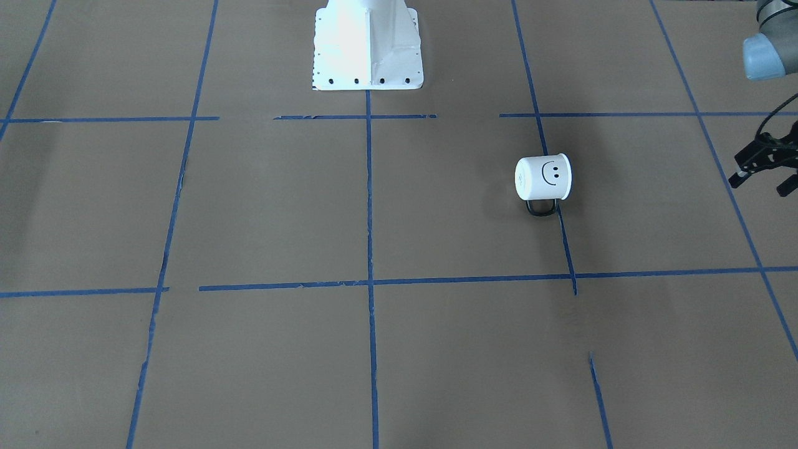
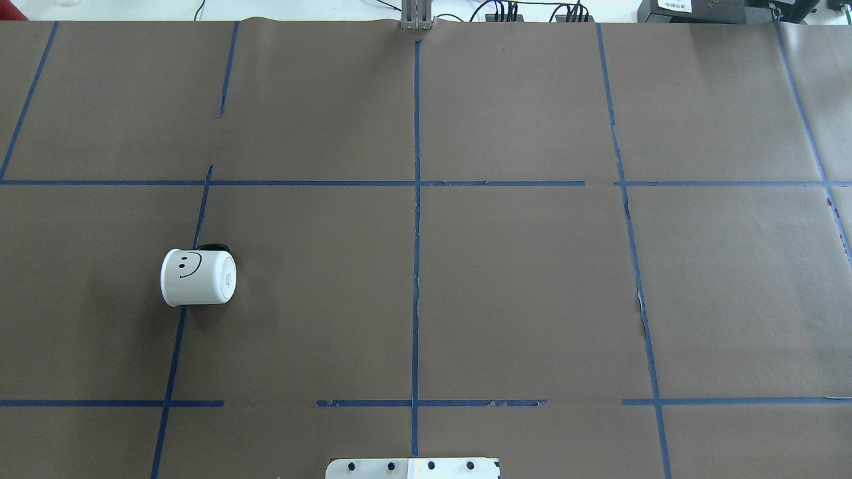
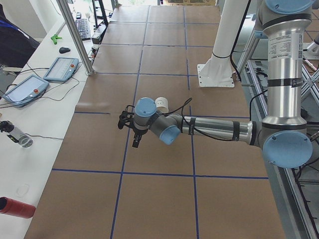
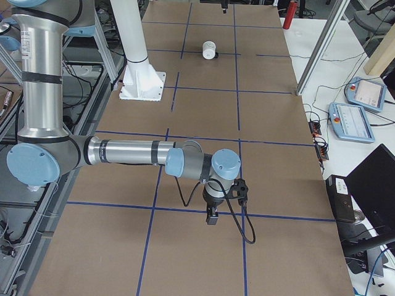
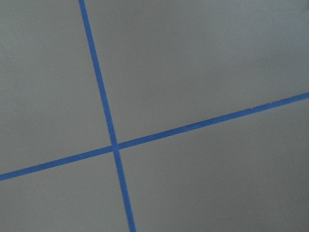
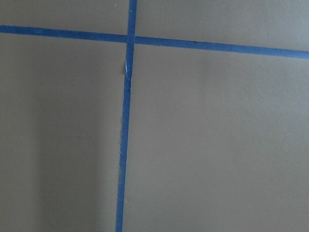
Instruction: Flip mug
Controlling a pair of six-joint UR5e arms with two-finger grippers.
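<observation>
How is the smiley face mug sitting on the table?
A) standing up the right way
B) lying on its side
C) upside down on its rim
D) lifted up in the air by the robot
B: the mug lies on its side on the table, with its round flat bottom pointing sideways and nothing holding it.

Matt paper desk, glossy mug, metal arms

The desk (image 2: 519, 293) is covered in smooth, matt brown paper, crossed by blue tape (image 2: 417, 266) with frayed, torn edges in places. The mug (image 1: 542, 178) looks like smooth white enamel with a slight sheen, and its handle (image 1: 541, 209) is thin and black. The left arm tube (image 3: 219, 129) is brushed silver metal, its joint caps (image 3: 146, 107) are smooth grey-blue plastic, and the pedestal (image 1: 368, 50) is glossy white.
</observation>
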